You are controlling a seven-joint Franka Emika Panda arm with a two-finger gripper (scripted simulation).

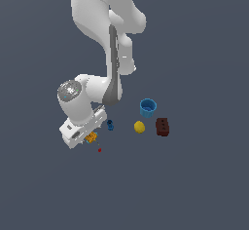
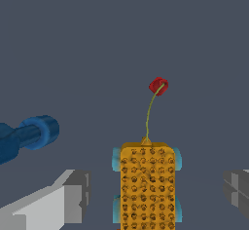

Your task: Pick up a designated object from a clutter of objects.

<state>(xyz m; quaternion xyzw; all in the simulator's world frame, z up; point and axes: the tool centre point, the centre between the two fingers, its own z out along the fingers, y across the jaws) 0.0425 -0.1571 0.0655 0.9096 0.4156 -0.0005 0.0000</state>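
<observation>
Plain grey floor point(image 1: 204, 185), orange grid block point(image 2: 147, 185) between open jaws

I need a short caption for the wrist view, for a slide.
Open claw straddling the orange grid block, fingers apart from it on both sides, a small red marker beyond.

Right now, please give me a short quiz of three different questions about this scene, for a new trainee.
1. True or false: the gripper has its fingers clamped against the orange grid block.
2. In the exterior view, what lies just left of the dark brown block? A) yellow ball B) small blue piece C) red dot
3. Fill in: a thin stalk joins the grid block to a small ___ tip.

Key: 1 false, gaps show on both sides; 2 A; 3 red.
</observation>
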